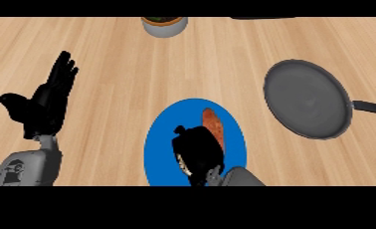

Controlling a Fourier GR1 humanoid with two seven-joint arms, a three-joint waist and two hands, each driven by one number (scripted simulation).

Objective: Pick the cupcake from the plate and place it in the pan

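A blue plate [167, 123] lies on the wooden counter at lower centre. On it sits the cupcake [214, 123], only its brown-orange edge showing. My right hand [197, 151] is over the plate with its fingers curled round the cupcake, hiding most of it. The dark grey pan [306, 98] lies to the right of the plate, its handle [363, 106] pointing off the right edge. My left hand [46, 98] rests open at the left, fingers up, away from both plate and pan.
A grey pot with a plant [164, 25] stands at the counter's far edge, centre. A dark object [260, 18] shows at the top right edge. Bare wood lies between the plate and the pan.
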